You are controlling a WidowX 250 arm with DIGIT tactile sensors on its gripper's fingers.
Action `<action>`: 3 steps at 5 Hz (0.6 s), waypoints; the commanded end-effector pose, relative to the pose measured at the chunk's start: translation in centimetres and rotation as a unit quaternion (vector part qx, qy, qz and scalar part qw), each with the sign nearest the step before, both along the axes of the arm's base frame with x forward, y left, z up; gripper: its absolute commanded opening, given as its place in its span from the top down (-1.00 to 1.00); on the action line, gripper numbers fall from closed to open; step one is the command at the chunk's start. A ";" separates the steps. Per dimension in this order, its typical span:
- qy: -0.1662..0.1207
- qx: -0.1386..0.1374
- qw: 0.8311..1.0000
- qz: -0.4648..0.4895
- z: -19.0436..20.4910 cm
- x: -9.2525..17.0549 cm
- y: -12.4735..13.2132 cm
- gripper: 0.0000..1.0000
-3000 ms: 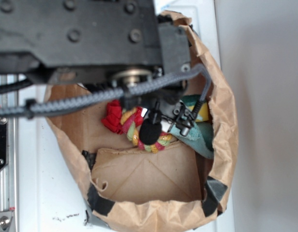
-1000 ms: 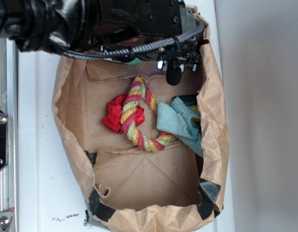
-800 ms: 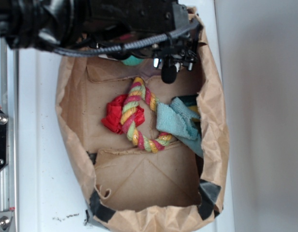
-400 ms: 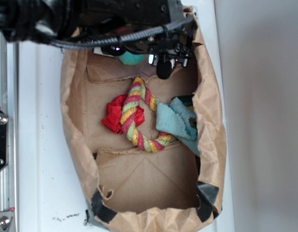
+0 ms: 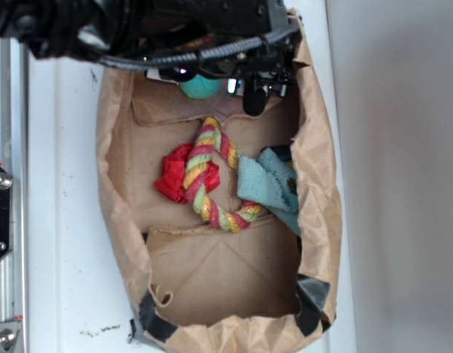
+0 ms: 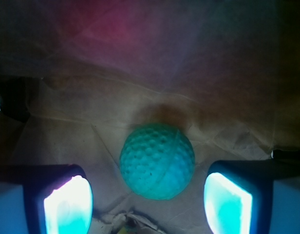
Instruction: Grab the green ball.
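A: How does the claw [image 6: 147,202] stand?

B: In the wrist view its two fingers [image 6: 67,204] are spread wide apart, glowing pale at the lower corners of the picture, and nothing is between their pads. From the exterior view the claw [image 5: 212,77] is mostly hidden under the black arm [image 5: 138,26] and its braided cable [image 5: 204,53].

A: And the green ball [image 6: 157,161]?

B: It lies on the brown paper floor between the fingers and a little ahead of them, touching neither. Its surface looks dimpled. In the exterior view the green ball [image 5: 201,87] peeks out just beneath the arm, at the top end of the paper bag [image 5: 112,184], close to the bag's wall.

A: What else lies in the bag?

B: Below the ball, near the middle, there is a rope ring [image 5: 212,176] twisted in yellow, pink and green. A red cloth [image 5: 171,175] touches its left side, and a teal rag [image 5: 267,187] lies against its right side, running toward the bag's right wall. The lower half of the bag floor is bare paper with fold creases.

A: Where does the bag sit?

B: On a white table [image 5: 65,220], with black tape [image 5: 157,320] at its lower corners.
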State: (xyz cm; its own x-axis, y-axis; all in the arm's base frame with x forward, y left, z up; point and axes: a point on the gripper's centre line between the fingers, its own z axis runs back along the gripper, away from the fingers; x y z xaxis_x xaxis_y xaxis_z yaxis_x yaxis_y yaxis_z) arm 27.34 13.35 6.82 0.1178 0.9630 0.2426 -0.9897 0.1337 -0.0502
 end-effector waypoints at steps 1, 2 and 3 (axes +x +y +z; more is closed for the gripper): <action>-0.033 0.010 0.999 0.016 1.8 -0.6 1.9 -1.00; -0.033 0.010 0.999 0.016 1.8 -0.6 1.9 -1.00; -0.030 0.015 0.999 0.030 0.5 -0.9 2.6 -1.00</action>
State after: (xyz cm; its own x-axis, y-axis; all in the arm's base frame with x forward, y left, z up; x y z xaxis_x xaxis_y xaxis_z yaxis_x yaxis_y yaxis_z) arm 27.59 13.90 5.94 0.0976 0.9605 0.2607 -0.9916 0.1161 -0.0565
